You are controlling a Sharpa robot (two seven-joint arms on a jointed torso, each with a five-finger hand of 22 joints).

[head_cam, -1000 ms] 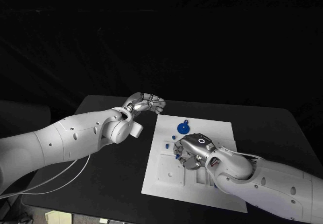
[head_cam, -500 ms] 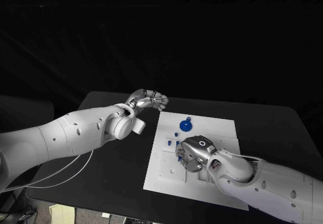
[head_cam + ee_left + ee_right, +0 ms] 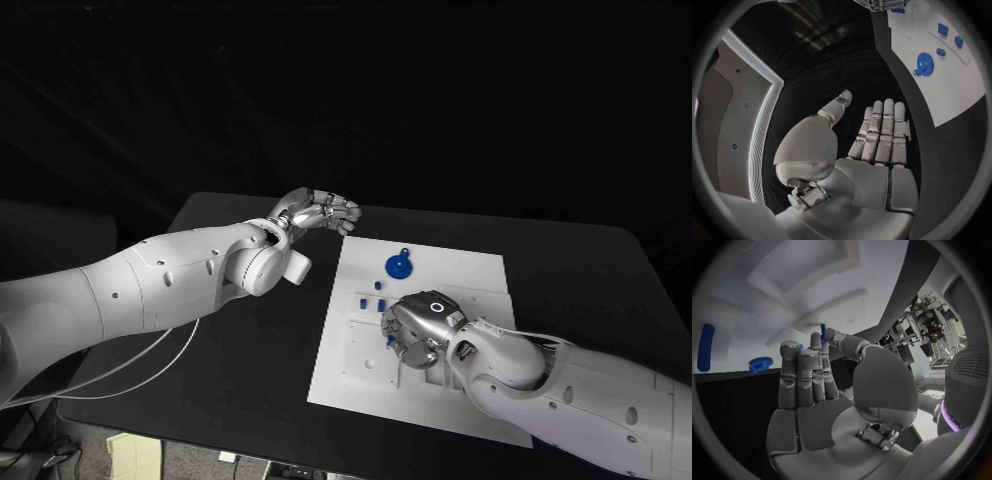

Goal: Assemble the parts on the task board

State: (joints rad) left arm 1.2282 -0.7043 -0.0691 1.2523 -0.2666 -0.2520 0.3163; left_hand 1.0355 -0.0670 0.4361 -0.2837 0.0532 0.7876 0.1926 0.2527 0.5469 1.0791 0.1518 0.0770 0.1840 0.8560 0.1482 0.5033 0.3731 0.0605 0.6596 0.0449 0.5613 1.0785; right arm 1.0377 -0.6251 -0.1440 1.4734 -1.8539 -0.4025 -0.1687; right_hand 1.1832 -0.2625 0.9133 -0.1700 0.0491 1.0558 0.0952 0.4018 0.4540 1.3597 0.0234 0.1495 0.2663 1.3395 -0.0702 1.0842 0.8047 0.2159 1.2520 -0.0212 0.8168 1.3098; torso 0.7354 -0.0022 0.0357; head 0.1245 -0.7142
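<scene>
The white task board (image 3: 469, 275) lies mid-table. A blue gear (image 3: 398, 266) sits near its far end, with small blue parts (image 3: 366, 300) just behind my right hand. My right hand (image 3: 415, 326) hovers low over the board's middle, with a small blue part (image 3: 822, 329) pinched between thumb and fingertip. In the right wrist view a blue bar (image 3: 706, 346) and a blue toothed piece (image 3: 761, 363) lie on the board (image 3: 767, 300). My left hand (image 3: 320, 212) hangs off the board's far left corner, holding nothing, its fingers (image 3: 882, 132) straight and thumb apart. The left wrist view shows the gear (image 3: 924, 64).
The black table (image 3: 245, 330) surrounds the board, with bare room on both sides. A white cable (image 3: 130, 385) loops under my left arm near the table's left edge. Recessed slots (image 3: 361, 365) mark the board's near half.
My right hand has crept slightly nearer along the board, still over its middle. The left hand has stayed where it was; the camera shifted a little.
</scene>
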